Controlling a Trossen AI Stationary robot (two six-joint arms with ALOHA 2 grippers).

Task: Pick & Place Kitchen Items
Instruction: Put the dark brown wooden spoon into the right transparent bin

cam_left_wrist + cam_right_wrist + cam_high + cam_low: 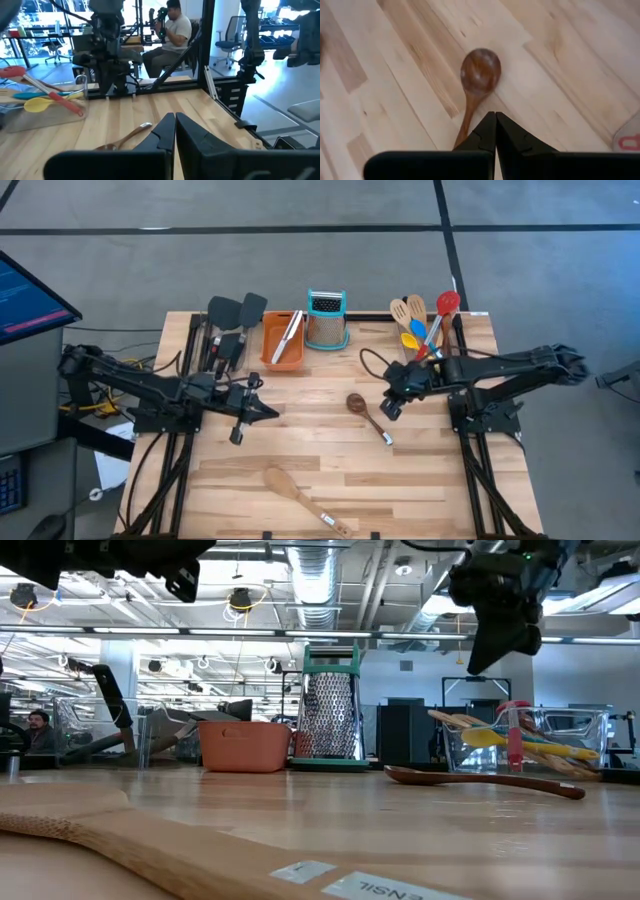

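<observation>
Dark brown wooden spoon [476, 82], lying flat right of tabletop centre below the closed, empty right gripper [495, 131], looks light, rigid and smooth; grasp mid-handle.

A steel box grater with a teal top [326, 320] is stood upright at the far edge of the wooden surface [300, 470], just right of an orange tray [283, 340]. A lit monitor [25, 292] is seen off the surface's far left, and a seated person [172, 30] is seen in the room beyond.
</observation>
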